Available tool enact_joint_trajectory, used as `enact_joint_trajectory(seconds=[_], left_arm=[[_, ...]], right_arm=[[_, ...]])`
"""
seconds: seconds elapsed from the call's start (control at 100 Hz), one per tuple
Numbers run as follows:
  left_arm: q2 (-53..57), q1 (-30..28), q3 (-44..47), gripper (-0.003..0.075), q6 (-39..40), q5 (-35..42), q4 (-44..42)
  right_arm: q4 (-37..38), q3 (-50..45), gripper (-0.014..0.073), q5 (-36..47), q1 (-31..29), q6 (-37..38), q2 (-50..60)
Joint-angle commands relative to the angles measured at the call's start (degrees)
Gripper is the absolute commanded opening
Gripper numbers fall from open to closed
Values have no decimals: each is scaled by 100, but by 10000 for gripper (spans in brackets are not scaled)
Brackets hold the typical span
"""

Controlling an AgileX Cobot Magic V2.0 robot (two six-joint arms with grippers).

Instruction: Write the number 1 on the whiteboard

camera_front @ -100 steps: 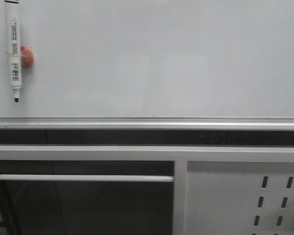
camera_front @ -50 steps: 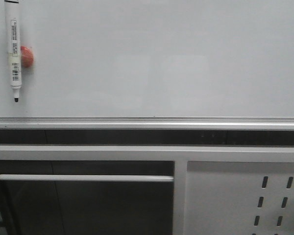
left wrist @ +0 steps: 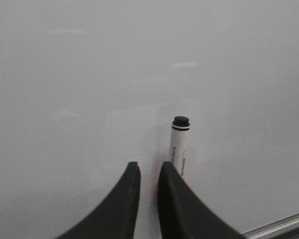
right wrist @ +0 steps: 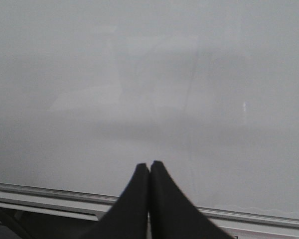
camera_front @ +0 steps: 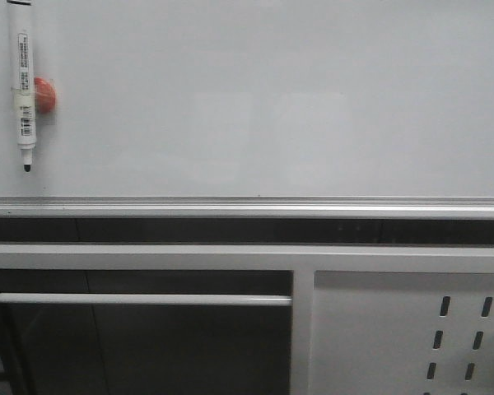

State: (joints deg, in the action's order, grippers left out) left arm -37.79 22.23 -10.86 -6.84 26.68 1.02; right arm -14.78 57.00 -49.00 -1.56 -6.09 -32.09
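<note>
The whiteboard fills the upper front view, with its silver rim below. No number 1 stroke shows on it. A white marker pen hangs tip down at the far left, beside a red round holder. In the left wrist view my left gripper has a narrow gap between its jaws and holds nothing. The pen stands just beyond its right finger, partly hidden by it. My right gripper is shut and empty, pointing at the bare board above the rim. Neither gripper shows in the front view.
Below the rim runs a dark slot, then a white frame. A white metal panel with slot holes sits at lower right. A horizontal white bar crosses a dark opening at lower left.
The pen and the red holder sit at the same height in the front view as a second ago. Nothing has moved.
</note>
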Motion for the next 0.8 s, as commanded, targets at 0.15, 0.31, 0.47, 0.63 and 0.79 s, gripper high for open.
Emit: enact_joint_trajectory(seconds=[0.15, 0.31, 0.47, 0.63, 0.79], left_arm=[[-1087, 53, -152, 405, 528, 1248, -174], [-2022, 53, -152, 433, 897, 2143, -185], [-2959, 53, -152, 433, 918, 3187, -359], [-3686, 53, -152, 431, 918, 3907, -458], [-4086, 53, -152, 431, 918, 4308, -422]], right_arm=[[-85, 183, -50, 403, -1, -62, -84], [-85, 183, -50, 403, -1, -62, -84], [-85, 183, -50, 403, -1, -62, -84], [-85, 183, -50, 403, -1, -62, -84], [-85, 183, -50, 403, -1, -62, -84]])
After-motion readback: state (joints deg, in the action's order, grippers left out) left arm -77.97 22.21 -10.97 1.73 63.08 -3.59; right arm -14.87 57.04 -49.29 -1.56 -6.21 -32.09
